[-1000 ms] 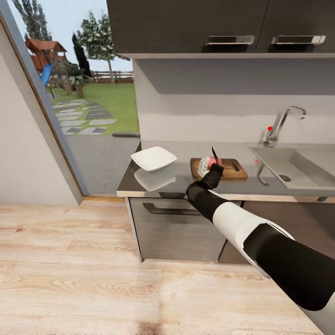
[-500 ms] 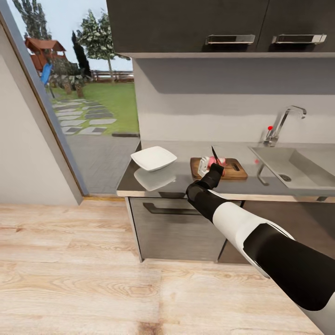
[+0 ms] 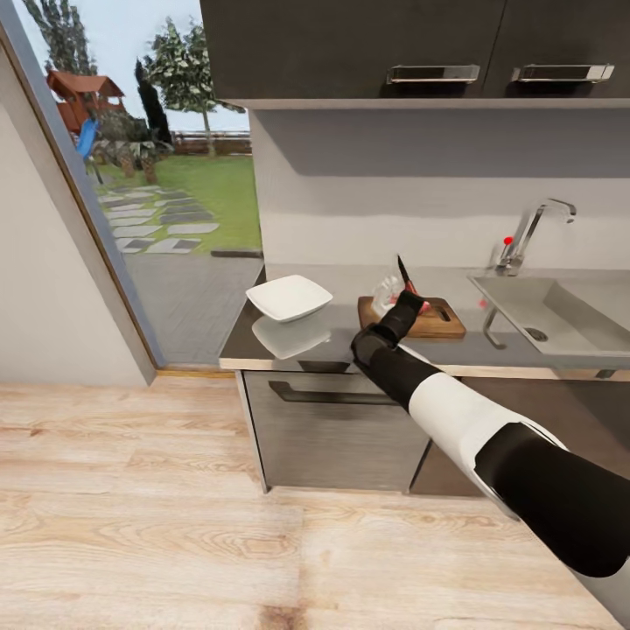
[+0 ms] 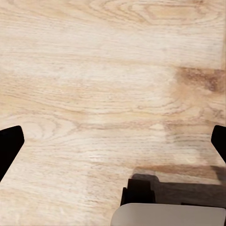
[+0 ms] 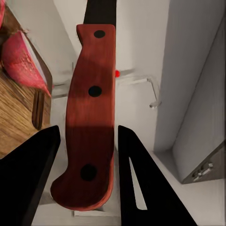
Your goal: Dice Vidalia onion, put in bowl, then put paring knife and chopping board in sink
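My right gripper is shut on the paring knife's red handle, over the brown chopping board. The dark blade points up and away. Cut pieces of the Vidalia onion lie by the blade: a pinkish wedge with a pale cut face, and another pinkish piece. The white bowl sits on the grey countertop, left of the board. Right of the board lies the steel sink with its chrome tap. My left gripper is open over the wood floor.
Dark wall cabinets hang above the counter. Tall glass doors stand at the left, with the garden behind them. Pale wood floor lies in front of the base cabinets. Part of the robot's base sits under the left wrist.
My right gripper has lifted the knife a little above the board and tilted it. The whitish part of the gripper now appears higher. Bowl, board and sink have not moved.
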{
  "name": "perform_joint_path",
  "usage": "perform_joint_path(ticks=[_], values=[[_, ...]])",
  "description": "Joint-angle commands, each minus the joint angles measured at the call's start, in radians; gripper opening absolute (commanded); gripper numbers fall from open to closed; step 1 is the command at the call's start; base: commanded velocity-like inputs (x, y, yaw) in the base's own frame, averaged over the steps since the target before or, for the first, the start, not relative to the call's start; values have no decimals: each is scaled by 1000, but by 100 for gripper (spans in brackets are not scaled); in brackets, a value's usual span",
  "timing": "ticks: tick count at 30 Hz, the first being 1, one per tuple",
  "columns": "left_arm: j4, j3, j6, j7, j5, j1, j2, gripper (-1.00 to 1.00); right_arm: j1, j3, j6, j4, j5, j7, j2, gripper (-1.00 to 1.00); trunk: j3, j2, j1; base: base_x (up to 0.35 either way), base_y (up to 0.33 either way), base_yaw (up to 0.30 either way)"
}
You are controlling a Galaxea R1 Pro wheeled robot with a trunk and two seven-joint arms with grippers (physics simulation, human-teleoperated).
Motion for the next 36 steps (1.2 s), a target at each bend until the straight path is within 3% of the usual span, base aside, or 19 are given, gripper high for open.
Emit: perform_joint_path(ticks=[1,14,21,36], values=[[3,-8,-5,2,4,-1,-1,100,-1,7,9,-4,-7,-5,-3,-100,-1,-1,0,0,0,0],[3,-8,-5,2,4,-1,-1,100,-1,8,19,-7,-10,-5,-13,-100,-1,-1,0,0,0,0],[3,-8,-5,1,4,-1,-2,100,-1,10,19,9,-15,-4,-37,-100,-1,-1,0,0,0,0],[3,-8,-5,1,4,-1,-2,100,-1,11,18,78,-16,6,-39,-100,-1,-1,0,0,0,0]])
